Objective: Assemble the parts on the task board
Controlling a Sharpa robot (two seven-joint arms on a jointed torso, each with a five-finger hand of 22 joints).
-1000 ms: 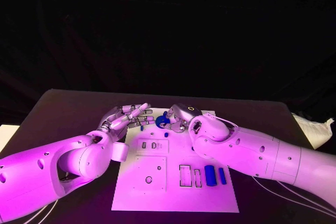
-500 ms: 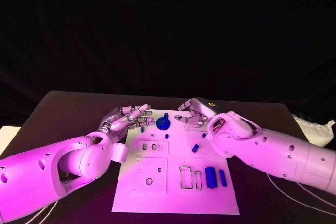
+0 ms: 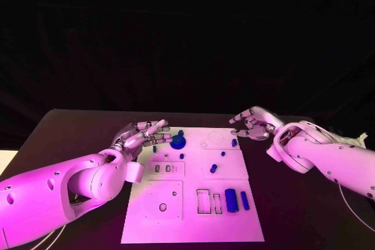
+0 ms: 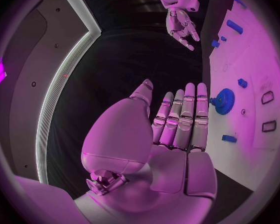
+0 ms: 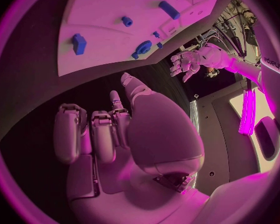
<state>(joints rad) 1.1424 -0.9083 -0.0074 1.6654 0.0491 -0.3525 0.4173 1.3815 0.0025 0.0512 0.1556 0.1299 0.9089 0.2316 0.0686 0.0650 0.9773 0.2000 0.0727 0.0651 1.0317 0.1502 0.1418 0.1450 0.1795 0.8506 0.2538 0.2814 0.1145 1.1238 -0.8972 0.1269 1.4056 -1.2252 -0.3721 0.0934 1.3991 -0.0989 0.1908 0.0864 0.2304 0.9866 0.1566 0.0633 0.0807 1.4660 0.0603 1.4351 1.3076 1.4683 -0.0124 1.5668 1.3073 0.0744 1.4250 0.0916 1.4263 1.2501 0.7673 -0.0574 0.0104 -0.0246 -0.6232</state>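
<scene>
The white task board lies in the middle of the black table. A blue gear stands on its far left part, with several small blue pegs scattered near it. Two blue cylinders lie at the board's near right. My left hand hovers just left of the gear, fingers stretched out and holding nothing; the left wrist view shows the gear beyond its fingertips. My right hand hangs past the board's far right corner, fingers loosely bent, thumb apart, nothing in it.
Rectangular slots and small holes are cut in the near half of the board. Bare black table runs along both sides of the board. A crumpled white thing lies at the table's far right edge.
My right hand has drawn back from the blue gear to the right, off the board. The gear stays on the board's far left. My left hand has barely moved.
</scene>
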